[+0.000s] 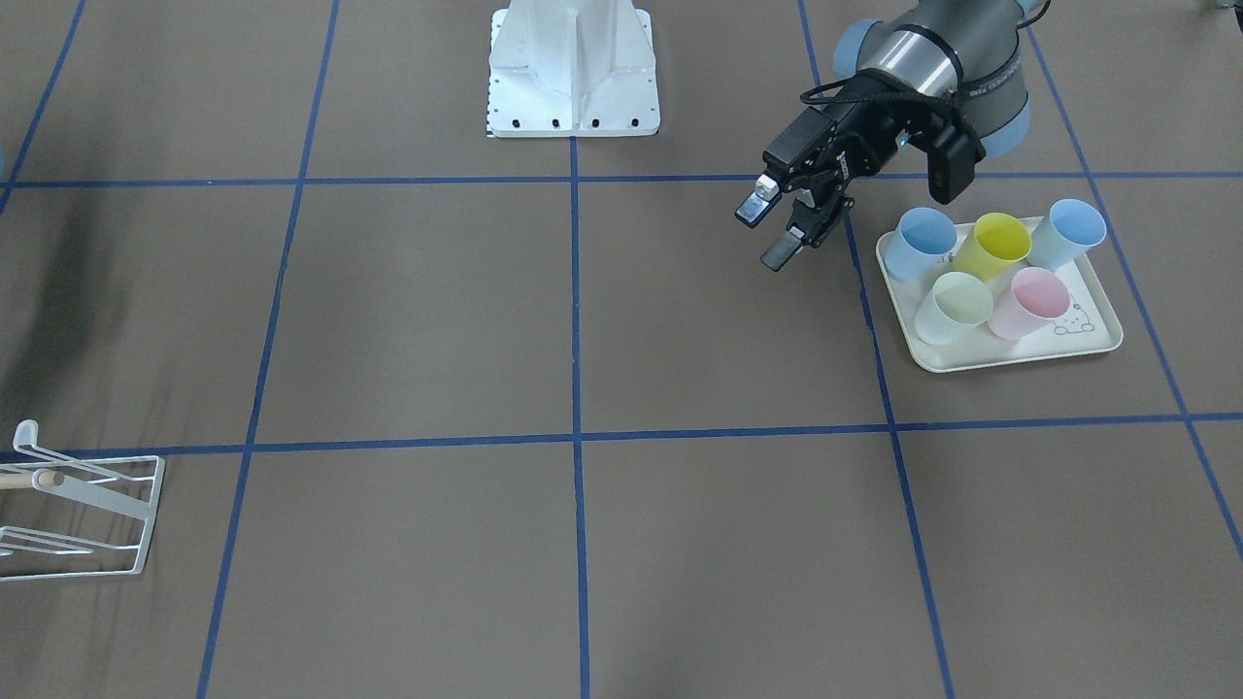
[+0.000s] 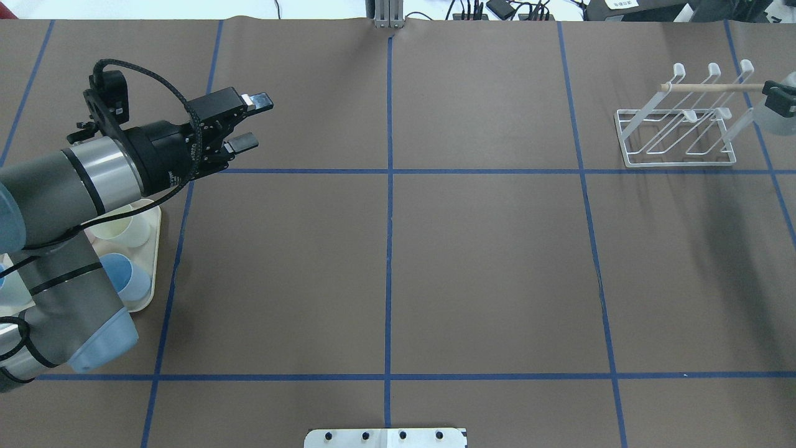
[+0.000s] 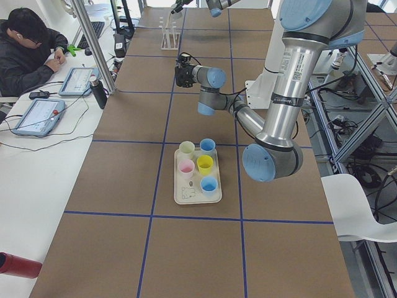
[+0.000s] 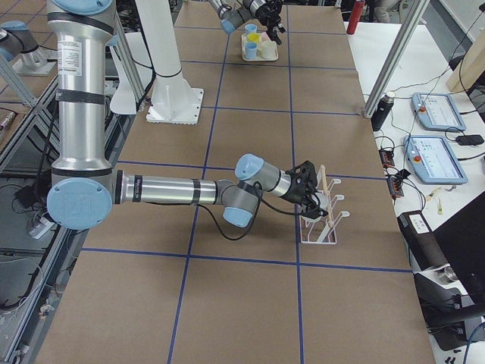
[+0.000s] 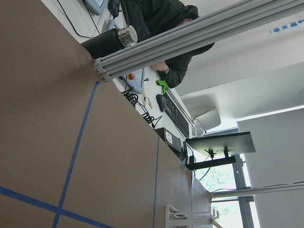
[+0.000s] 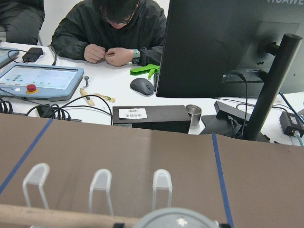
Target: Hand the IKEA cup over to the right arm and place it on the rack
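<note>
Right gripper (image 4: 314,199) clamping pale cup (image 2: 778,119), holding it sideways at rack's (image 2: 678,164) outer end; wooden rod (image 2: 715,88) just beside gripper, prongs lying ahead. Left gripper (image 1: 764,233) hovering over bare table, jaws spread, gripping nothing; tray (image 1: 1010,361) carrying five pastel cups (image 1: 1041,301) sitting just beside it.

Open brown bench (image 2: 485,267) mid-span, cream tray of pastel cups (image 1: 1020,360) at left end, white wire rack (image 2: 678,164) far right, right fingers (image 2: 782,98) with pale cup (image 2: 777,122) just beside it
</note>
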Controlling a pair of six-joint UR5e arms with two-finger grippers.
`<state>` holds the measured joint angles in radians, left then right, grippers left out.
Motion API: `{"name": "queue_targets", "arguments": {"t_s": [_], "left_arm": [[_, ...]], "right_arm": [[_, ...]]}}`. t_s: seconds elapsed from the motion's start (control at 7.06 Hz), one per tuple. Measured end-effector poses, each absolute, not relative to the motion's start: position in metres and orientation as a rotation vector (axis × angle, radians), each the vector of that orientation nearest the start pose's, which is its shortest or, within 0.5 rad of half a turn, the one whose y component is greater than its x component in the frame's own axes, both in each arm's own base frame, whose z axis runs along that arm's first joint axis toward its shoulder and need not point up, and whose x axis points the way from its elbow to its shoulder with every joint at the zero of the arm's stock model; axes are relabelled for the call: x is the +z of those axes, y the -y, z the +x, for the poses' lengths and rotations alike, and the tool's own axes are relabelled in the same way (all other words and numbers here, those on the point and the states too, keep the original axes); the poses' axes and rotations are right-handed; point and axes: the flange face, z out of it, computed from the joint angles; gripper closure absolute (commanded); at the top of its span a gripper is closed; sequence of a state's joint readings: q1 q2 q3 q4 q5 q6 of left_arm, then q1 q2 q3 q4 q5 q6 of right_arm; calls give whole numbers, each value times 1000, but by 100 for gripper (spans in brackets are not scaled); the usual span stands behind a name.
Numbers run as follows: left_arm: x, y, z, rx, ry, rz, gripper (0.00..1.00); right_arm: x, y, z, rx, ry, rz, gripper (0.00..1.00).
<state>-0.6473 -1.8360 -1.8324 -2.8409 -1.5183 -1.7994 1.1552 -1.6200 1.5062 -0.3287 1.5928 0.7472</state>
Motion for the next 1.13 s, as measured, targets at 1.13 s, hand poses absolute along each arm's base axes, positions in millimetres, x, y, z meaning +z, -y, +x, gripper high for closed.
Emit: {"name": "queue_targets", "arguments": {"t_s": [1.13], "left_arm": [[257,426,336,-668,-1798,418,0]], "right_arm": [[584,511,-82,275,645,970,100]]}}
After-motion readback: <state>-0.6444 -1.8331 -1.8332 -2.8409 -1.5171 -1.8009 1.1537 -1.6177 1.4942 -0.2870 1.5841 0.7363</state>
